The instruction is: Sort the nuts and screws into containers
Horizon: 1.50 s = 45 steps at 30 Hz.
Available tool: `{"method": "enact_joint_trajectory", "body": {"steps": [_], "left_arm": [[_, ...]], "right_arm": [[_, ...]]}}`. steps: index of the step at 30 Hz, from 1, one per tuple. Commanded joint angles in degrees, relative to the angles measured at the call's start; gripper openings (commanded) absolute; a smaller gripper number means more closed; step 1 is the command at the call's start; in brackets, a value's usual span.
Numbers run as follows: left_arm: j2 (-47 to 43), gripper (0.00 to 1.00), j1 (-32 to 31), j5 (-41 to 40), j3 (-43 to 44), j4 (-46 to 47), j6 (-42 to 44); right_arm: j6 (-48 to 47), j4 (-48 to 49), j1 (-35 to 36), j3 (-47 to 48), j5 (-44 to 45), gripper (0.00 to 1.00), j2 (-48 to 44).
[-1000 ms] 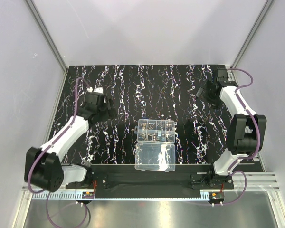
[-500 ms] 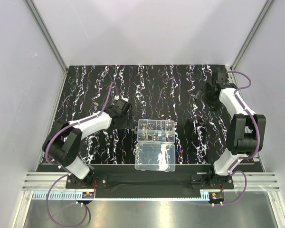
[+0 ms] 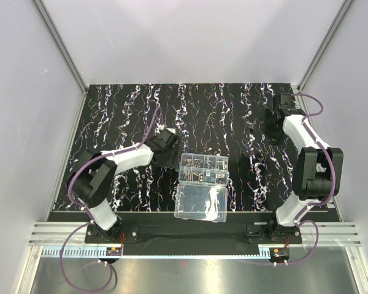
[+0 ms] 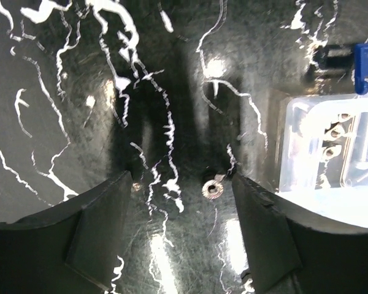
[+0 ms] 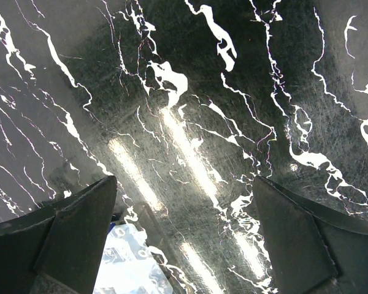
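Nut [image 4: 212,188], one loose piece, silvery-grey metal, ring-shaped with what looks like a flanged rim. It lies flat on the black streaked mat [image 4: 67,122] covering the worktop, just beside the outer wall of the organizer box [image 4: 331,153] and not touching it. Position relative to tooling: between the fingers of the left hand [image 4: 181,184], which stands spread to either side with nothing pinched; the nut sits off-centre, close to the finger on the box side, with no contact seen. Right hand [image 5: 181,184]: spread wide, holding nothing, raised over bare mat, well apart from the box. Handling, as judged: very light, rigid, not fragile; its smooth hard faces and low profile make it slippery, likely to skate on the mat or flick out of a lopsided squeeze. Recommended hold: across the outer rim on two opposite sides, fingertips down at the mat surface, the hand shifted toward the box first so the piece is centred, then closed gently. Hazard: the box-side finger may nudge the light plastic box. Destination: one of the cells [image 3: 199,164]; screws [image 4: 332,132] show in those nearest, but which cell takes nuts cannot be told. Lid half [image 3: 200,203] lies open toward the arm bases and is not a sorting place.
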Motion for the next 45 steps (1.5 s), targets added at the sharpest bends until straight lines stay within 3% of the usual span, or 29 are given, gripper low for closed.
{"method": "enact_joint_trajectory", "body": {"steps": [1, 10, 15, 23, 26, 35, 45], "left_arm": [[1.75, 0.69, -1.68, -1.73, 2.98, 0.36, 0.6], [2.9, 0.55, -4.4, -5.16, 2.98, -4.47, -0.9], [3.6, 0.5, -4.75, -3.93, 1.75, -2.72, -1.51], [3.43, 0.26, -4.67, -5.07, 1.58, -3.68, -2.65], [3.34, 0.22, -4.75, -5.51, 1.58, -4.91, -3.18], [1.32, 0.18, -4.75, -6.39, 0.61, -5.26, -3.71], [-6.15, 0.11, -4.4, -13.77, 4.74, -6.93, -2.39]], "right_arm": [[-0.73, 0.78, -0.13, -0.17, -0.35, 1.0, -2.53], [-0.38, 0.07, -0.13, -0.52, -0.08, 1.0, -3.32], [-0.38, 0.07, -0.13, -1.05, 0.1, 1.0, -3.67], [-0.29, -0.54, -0.13, -1.05, 0.36, 1.0, -4.37], [-0.2, -0.54, -0.13, -0.96, 0.45, 1.0, -4.11], [-0.03, -0.37, -0.13, -0.87, 0.01, 1.0, -3.94], [1.2, -0.01, -0.13, -0.79, -0.43, 1.0, -3.67]]}}
